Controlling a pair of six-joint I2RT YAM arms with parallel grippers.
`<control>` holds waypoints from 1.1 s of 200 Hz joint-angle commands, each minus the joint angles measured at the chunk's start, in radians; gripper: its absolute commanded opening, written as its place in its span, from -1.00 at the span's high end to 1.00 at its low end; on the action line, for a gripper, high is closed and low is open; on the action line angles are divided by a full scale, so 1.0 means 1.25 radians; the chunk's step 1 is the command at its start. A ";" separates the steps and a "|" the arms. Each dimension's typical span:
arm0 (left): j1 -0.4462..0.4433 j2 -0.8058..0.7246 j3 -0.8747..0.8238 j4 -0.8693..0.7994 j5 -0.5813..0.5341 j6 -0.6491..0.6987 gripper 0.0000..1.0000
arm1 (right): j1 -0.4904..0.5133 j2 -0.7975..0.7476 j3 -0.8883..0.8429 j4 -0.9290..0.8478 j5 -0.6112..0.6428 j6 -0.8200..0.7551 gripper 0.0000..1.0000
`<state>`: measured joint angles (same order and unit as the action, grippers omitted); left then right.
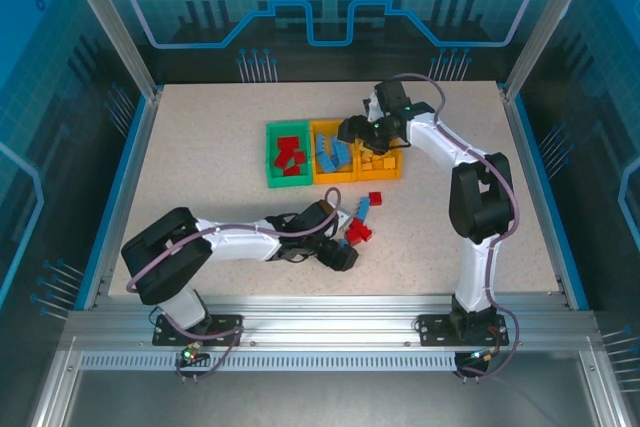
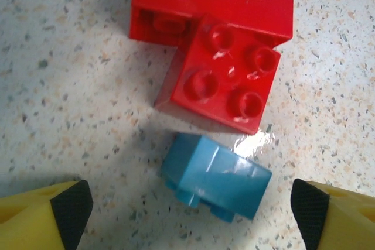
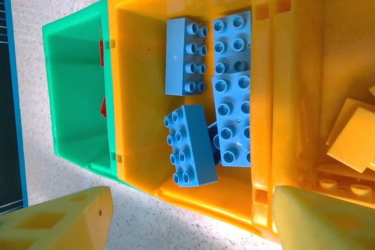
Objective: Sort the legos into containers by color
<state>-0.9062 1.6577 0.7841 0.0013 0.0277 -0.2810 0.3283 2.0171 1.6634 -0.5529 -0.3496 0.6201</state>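
Note:
A small blue lego point(image 2: 215, 177) lies on its side on the speckled table, between the wide-apart pads of my left gripper point(image 2: 190, 218), which is open and touches nothing. Just beyond it two red legos point(image 2: 225, 80) rest against each other. The containers stand in a row: the green bin point(image 1: 271, 157) holds red bricks, the middle orange bin point(image 1: 317, 165) blue ones and the right orange bin point(image 1: 396, 162) yellow ones. My right gripper point(image 3: 190, 223) hovers open and empty over the right side of the middle bin point(image 3: 140, 115), above several blue legos point(image 3: 190, 144).
Loose red point(image 1: 375, 198) and blue point(image 1: 363, 210) legos lie between the bins and my left gripper point(image 1: 345, 250). The green bin's wall point(image 3: 76, 86) stands to the left in the right wrist view. Bare tabletop spreads left and right of the bins.

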 commanded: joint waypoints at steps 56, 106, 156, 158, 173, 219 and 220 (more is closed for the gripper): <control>-0.008 0.073 0.046 -0.001 0.006 0.079 -0.46 | -0.027 -0.044 -0.027 -0.007 -0.014 -0.003 -0.46; -0.008 0.050 0.019 -0.004 -0.004 0.056 -0.08 | -0.035 -0.048 -0.034 -0.007 -0.016 -0.003 -0.46; -0.007 -0.009 -0.005 -0.017 -0.055 0.043 0.10 | -0.040 -0.057 -0.043 -0.007 -0.009 -0.007 -0.46; -0.008 -0.012 -0.005 -0.019 -0.057 0.043 0.10 | -0.041 -0.059 -0.044 -0.007 -0.008 -0.008 -0.46; -0.006 -0.036 0.000 -0.040 -0.083 0.045 0.12 | -0.041 -0.071 -0.050 -0.006 -0.001 -0.017 -0.46; 0.037 -0.089 0.033 -0.075 -0.119 0.054 0.22 | -0.049 -0.120 -0.087 -0.023 0.035 -0.048 -0.46; 0.038 -0.090 0.034 -0.076 -0.119 0.055 0.22 | -0.049 -0.121 -0.089 -0.023 0.035 -0.047 -0.46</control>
<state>-0.8948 1.5894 0.7895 -0.0486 -0.0761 -0.2104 0.2848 1.9266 1.5841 -0.5537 -0.3325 0.5961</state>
